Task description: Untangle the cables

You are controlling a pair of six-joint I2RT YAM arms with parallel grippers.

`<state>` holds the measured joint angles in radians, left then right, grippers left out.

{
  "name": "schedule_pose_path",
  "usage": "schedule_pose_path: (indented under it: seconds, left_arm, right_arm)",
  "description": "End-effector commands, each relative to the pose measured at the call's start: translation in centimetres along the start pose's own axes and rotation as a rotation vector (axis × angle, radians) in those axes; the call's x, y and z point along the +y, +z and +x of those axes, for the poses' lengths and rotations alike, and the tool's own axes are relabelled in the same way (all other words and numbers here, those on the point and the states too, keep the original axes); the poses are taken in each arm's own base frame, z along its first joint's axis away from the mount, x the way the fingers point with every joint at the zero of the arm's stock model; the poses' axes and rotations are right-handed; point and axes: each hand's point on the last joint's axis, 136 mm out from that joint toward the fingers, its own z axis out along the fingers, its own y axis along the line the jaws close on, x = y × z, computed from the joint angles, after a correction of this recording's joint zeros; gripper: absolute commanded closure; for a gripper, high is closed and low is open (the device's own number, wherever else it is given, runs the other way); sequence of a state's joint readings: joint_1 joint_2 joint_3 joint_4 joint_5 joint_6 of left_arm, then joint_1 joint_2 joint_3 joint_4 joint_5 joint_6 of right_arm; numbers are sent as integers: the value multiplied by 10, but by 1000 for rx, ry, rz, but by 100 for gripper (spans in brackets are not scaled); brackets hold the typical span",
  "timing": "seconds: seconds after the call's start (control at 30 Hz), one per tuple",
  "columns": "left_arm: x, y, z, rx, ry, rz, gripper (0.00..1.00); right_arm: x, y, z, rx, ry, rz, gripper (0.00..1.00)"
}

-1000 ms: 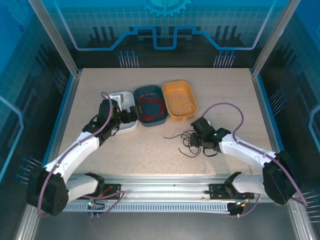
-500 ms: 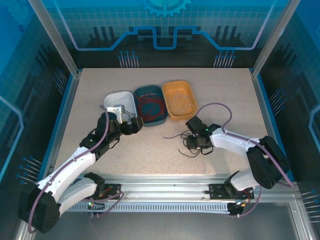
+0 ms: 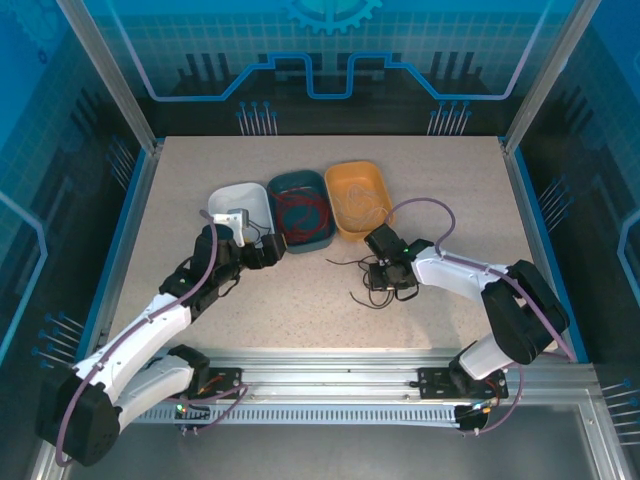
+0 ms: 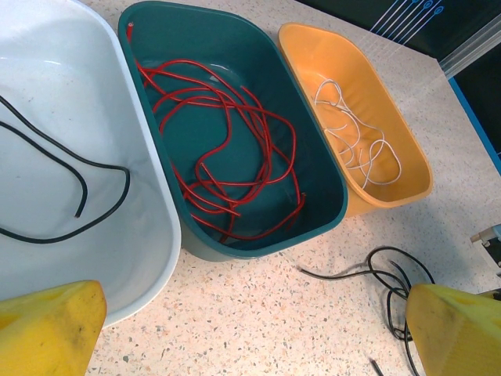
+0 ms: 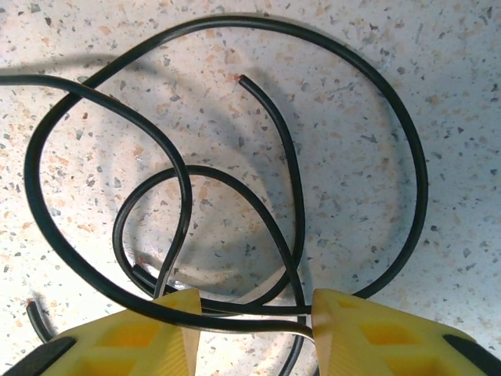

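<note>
surface (image 3: pixel 450 200): black tangle (image 5: pixel 258 19) lies loose on it, just in front of the trays.
trays: white tray (image 4: pixel 145 157) holds a black cable (image 4: pixel 94 164), teal tray (image 4: pixel 235 23) the red cable (image 4: pixel 270 117), orange tray (image 4: pixel 313 55) the cream cable (image 4: pixel 352 141).
step: last black knot; judged late in the task.
right jaws: part open, astride black strands, no clamp seen.
left jaws: wide open, empty, near the white tray.
next: pinch one strand only, draw it clear.
views: right wrist shows the crossings; overhead shows a dark clump.

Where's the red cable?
In the top view, the red cable lies coiled in the teal tray, between the white tray on its left and the orange tray.
</note>
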<state>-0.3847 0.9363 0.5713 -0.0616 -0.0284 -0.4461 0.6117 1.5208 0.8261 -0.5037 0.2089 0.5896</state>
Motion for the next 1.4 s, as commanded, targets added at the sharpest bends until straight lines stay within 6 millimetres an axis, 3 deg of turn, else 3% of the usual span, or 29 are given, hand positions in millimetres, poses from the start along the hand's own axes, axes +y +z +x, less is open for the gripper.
schedule_pose_path:
  seconds: [0.0,0.3,0.33,0.5,0.67,0.77,0.9,1.37]
  left_arm:
    - [-8,2,-2,-6,-2,35,1]
    - [-6,2,-1,-2,-8,29,1]
    - [-6,2,0,0,-8,28,1]
    - [-5,2,1,6,-5,21,1]
    - [-6,2,1,8,4,27,1]
    - [-9,1,0,10,20,41,1]
    - [-13,2,-2,-3,19,64,1]
    - [-51,12,9,52,81,239,1]
  right_arm:
    - [-1,-9,-16,-51,6,0,58]
    - [2,3,-18,-29,-21,10,56]
    - [8,0,-28,-46,-22,-2,55]
    - [13,-1,-37,-58,-33,-4,55]
    - [16,-8,-39,-68,-37,-21,76]
    - [16,-19,-40,-85,-38,-28,87]
    - [14,-38,-39,-115,-30,-41,94]
    - [7,-123,-34,-273,31,-168,98]
